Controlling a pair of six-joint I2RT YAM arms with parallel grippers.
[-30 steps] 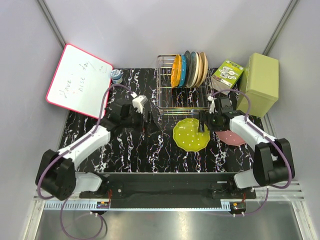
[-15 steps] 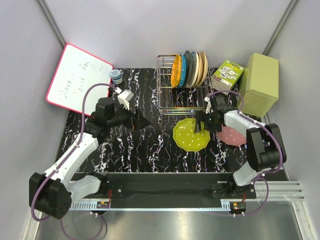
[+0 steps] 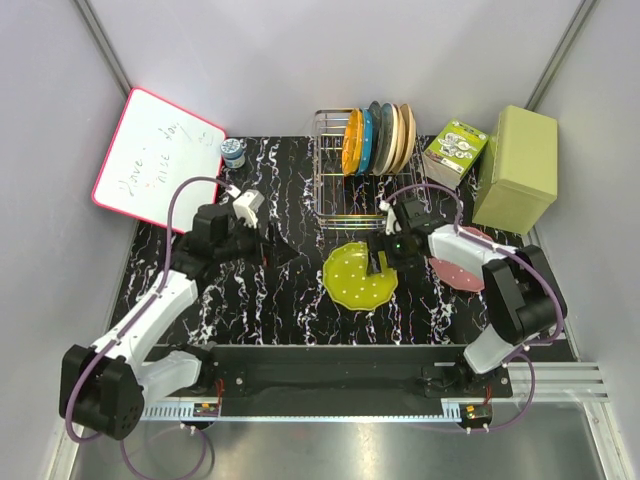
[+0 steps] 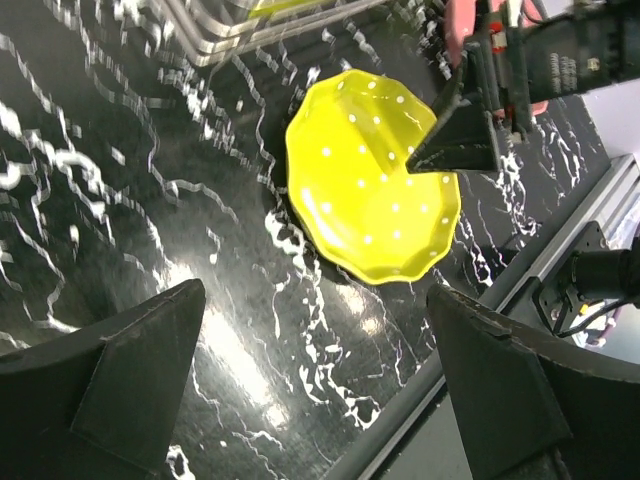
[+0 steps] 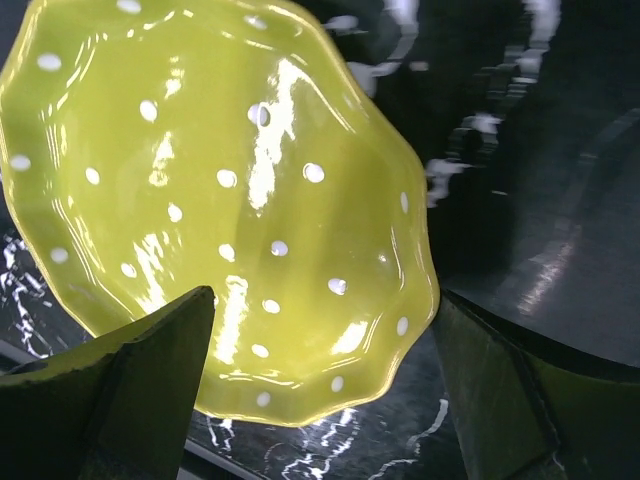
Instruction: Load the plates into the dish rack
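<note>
On my feed the right fingers (image 5: 150,380) stand spread wide with the rim of the yellow-green plate (image 3: 358,275) showing between them, and nothing is clamped. In the left wrist view one tip sits at the plate's edge, though I cannot tell whether it touches. That plate lies on the black marbled surface (image 3: 300,305), just in front of the dish rack (image 3: 330,195). The left fingers (image 4: 140,360) are also wide apart and hold nothing, hovering over the surface left of the plate. The orange plate (image 3: 351,142) and blue plate (image 3: 366,140) stand upright in the rack. The pink plate (image 3: 462,272) lies by the right arm.
</note>
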